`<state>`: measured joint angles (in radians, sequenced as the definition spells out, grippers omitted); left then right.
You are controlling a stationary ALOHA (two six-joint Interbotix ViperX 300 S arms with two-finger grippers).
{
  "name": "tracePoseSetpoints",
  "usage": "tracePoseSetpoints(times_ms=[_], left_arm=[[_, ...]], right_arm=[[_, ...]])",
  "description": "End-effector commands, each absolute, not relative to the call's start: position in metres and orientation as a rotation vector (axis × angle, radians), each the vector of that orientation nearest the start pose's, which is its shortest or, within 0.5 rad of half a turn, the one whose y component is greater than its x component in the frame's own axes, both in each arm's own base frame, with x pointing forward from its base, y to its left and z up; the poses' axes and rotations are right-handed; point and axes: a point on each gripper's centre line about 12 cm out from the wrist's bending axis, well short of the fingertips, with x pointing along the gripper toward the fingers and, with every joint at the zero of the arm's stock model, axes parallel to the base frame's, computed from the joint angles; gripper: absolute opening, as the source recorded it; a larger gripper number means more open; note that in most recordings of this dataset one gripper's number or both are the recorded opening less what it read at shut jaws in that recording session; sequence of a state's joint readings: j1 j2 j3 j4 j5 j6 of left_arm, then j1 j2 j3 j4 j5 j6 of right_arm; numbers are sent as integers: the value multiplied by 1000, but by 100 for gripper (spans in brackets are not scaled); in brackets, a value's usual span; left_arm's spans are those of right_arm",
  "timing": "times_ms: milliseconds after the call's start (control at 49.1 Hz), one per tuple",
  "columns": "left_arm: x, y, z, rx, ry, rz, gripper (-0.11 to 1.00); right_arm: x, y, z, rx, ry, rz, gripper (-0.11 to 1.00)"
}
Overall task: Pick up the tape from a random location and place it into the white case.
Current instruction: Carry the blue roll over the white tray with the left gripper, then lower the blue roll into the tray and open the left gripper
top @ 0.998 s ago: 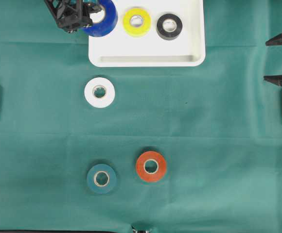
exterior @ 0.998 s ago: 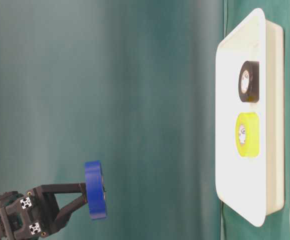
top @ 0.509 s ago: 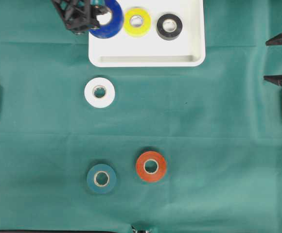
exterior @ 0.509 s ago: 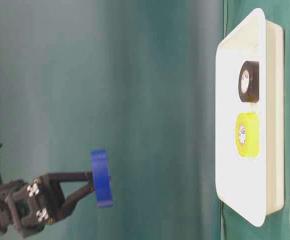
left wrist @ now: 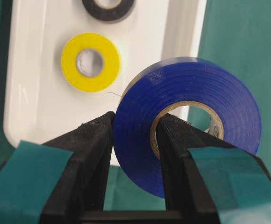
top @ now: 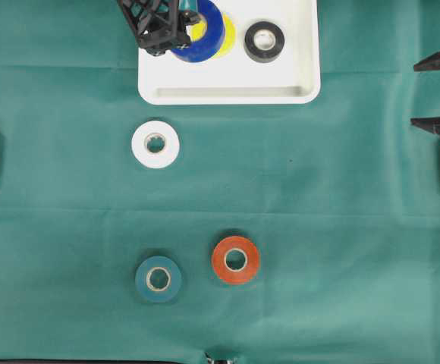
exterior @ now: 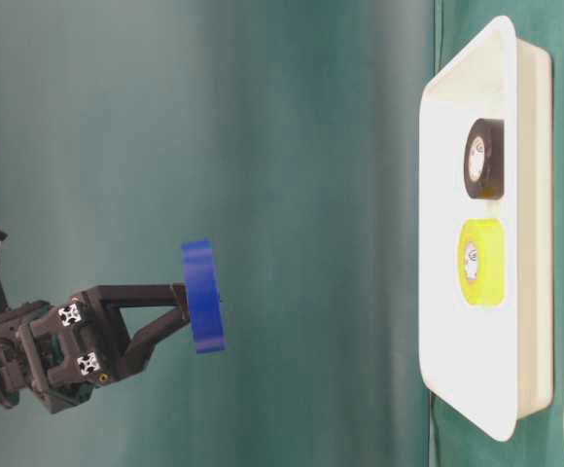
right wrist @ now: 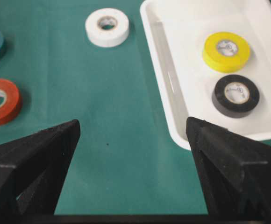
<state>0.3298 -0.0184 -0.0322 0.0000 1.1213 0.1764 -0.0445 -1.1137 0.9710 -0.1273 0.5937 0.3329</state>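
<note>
L gripper (left wrist: 133, 140): clamped on blue vinyl tape roll (left wrist: 191, 100), aloft over shallow white plastic case (top: 227, 83). Case holds yellow roll (right wrist: 226, 50), black roll (right wrist: 236, 95). R gripper (right wrist: 133, 163): jaws wide, empty.

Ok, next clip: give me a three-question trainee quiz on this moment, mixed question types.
1. True or false: the left gripper is shut on the blue tape roll, one finger through its core.
2. Which rolls already lie in the white case?
A. yellow and black
B. white and orange
C. teal and yellow
3. Fill in: the right gripper is ____ and holds nothing.

Key
1. True. The table-level view shows the roll carried well above the case.
2. A. The yellow roll and black roll are inside; the white roll, orange roll and teal roll lie on the green cloth.
3. open
</note>
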Motion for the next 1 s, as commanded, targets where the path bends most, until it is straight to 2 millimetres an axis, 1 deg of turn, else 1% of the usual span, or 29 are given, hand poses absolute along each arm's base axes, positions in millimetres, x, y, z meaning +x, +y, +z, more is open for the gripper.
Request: tracePoseSetpoints(times_ms=[0,305,387,489,651,774,977], left_arm=[[387,131,354,-9,1042,206,24],[386,131,350,-11,1053,204,24],[386,131,345,-12,1060,203,25],[387,131,333,-15,1074,201,24],[387,132,309,-17,1080,202,24],[390,133,279,-19,1090,200,24],[389,139,222,-40,1151,204,25]], right_arm=[[162,-16,311,216,420,-165,90],[162,-16,311,216,418,-165,90],[162,-16,311,216,418,-165,90],[163,-16,310,214,423,-164,90],[163,-16,310,210,423,-167,90],[163,-17,310,207,423,-168,90],[163,-17,310,207,426,-168,90]])
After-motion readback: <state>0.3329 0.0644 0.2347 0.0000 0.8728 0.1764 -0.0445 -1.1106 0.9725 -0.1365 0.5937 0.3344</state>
